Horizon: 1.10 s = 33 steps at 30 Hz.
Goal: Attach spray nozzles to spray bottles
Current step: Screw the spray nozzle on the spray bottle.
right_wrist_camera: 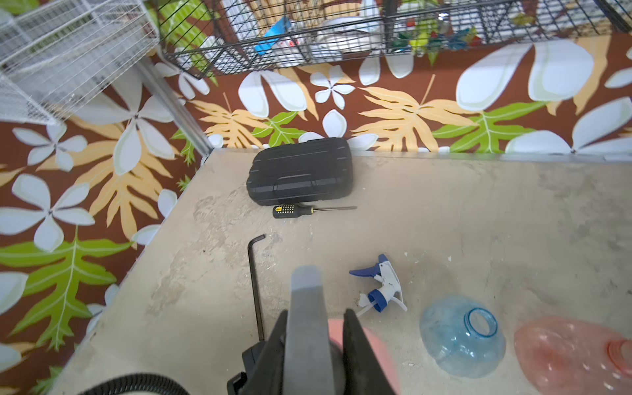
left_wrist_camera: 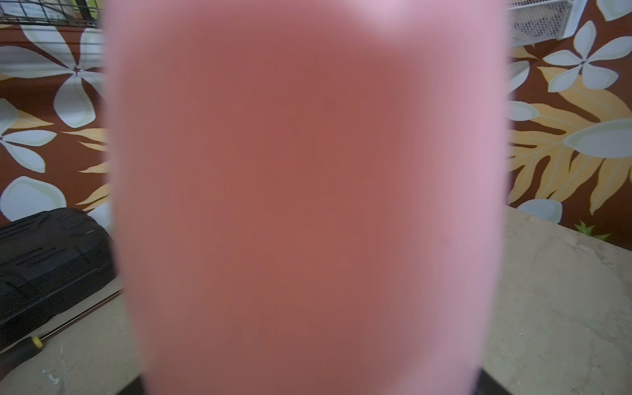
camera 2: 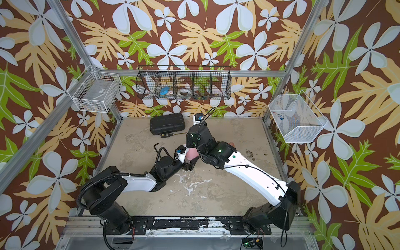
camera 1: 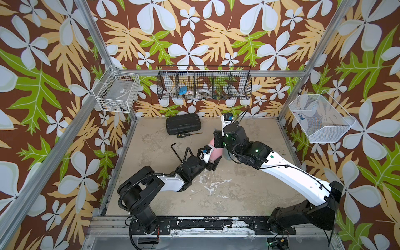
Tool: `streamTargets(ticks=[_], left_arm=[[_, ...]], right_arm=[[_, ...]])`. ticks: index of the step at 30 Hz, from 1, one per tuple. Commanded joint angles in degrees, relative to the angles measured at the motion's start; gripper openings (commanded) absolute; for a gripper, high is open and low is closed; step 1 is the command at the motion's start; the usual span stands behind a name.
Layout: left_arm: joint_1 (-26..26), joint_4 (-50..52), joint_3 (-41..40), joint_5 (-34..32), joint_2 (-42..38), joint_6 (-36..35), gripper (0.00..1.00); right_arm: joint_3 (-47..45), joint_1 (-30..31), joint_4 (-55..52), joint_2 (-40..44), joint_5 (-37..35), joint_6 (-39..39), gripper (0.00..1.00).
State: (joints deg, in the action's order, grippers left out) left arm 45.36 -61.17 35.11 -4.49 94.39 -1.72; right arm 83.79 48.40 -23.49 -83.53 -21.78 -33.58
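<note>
Floral wallpaper in brown, green and white is seen round a worn beige tabletop [camera 1: 216,194], with a black wire basket [camera 1: 204,85] hung on the far wall. The pink spray bottle [camera 1: 216,152] is held in the left gripper [camera 1: 213,164], whose jaws are closed on its lower body. In the left wrist view the bottle fills the middle of the picture as a pink blur, and only dark edges of the gripper are made out at its foot.

Directly above the bottle the right gripper [right_wrist_camera: 316,333] is placed, hidden under its own wrist in both top views. Its state is shown by the right wrist view alone: the narrow jaws are clamped on a grey spray nozzle [right_wrist_camera: 304,307], with pink seen just beneath. Whether the nozzle is seated on the neck cannot be told.

That view best shows what lies beside the right gripper: the white and blue spray nozzle [right_wrist_camera: 379,290] on its side close by, the clear bluish bottle [right_wrist_camera: 461,337] just past it, and the orange bottle [right_wrist_camera: 574,355] beside that. A black hex key [camera 1: 176,151] lies near the left gripper. A black case [camera 1: 183,123] and a screwdriver [camera 1: 189,134] are seen farther off, beyond both grippers.
</note>
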Motion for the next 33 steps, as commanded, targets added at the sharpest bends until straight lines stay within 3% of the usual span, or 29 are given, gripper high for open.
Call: streamTargets(ticks=[1,6,8,12,16,20,23,27,33], left_arm=[[-0.06,-10.8,-0.18,-5.93,-0.5,1.11,0.59],[-0.06,-8.21,-0.53,-1.52,-0.87,0.06,0.6],[-0.06,-7.54,-0.68,0.87,-0.76,-0.42,0.6],[-0.83,-6.38,-0.88,7.38,-0.52,-0.46,0.62],[-3.02,-4.62,-1.01,16.69,-1.63,1.82,0.62],[-4.88,-2.96,-1.02,25.13,-3.77,2.63,0.63],[-5.64,-1.88,-0.5,29.27,-4.76,3.51,0.64],[-5.64,-1.1,0.8,31.54,-4.61,4.6,0.64],[-5.64,-2.2,1.6,34.33,-3.51,7.08,0.64]], right_arm=[[1.73,0.66,-11.12,-1.34,-3.34,-8.11,0.0],[6.3,0.67,-13.38,-1.3,-5.03,-0.27,0.03],[8.59,0.66,-13.63,-0.9,-3.59,4.64,0.17],[12.15,0.24,-12.29,1.37,6.15,14.86,0.56],[13.41,-4.11,-12.75,4.86,19.83,18.43,0.68],[6.89,-13.54,-7.77,10.98,31.07,18.2,0.66],[0.56,-20.87,-2.14,14.44,38.64,15.24,0.48],[-2.0,-21.09,0.49,13.19,45.05,14.83,0.38],[-0.88,-14.25,0.1,11.61,45.42,20.86,0.45]])
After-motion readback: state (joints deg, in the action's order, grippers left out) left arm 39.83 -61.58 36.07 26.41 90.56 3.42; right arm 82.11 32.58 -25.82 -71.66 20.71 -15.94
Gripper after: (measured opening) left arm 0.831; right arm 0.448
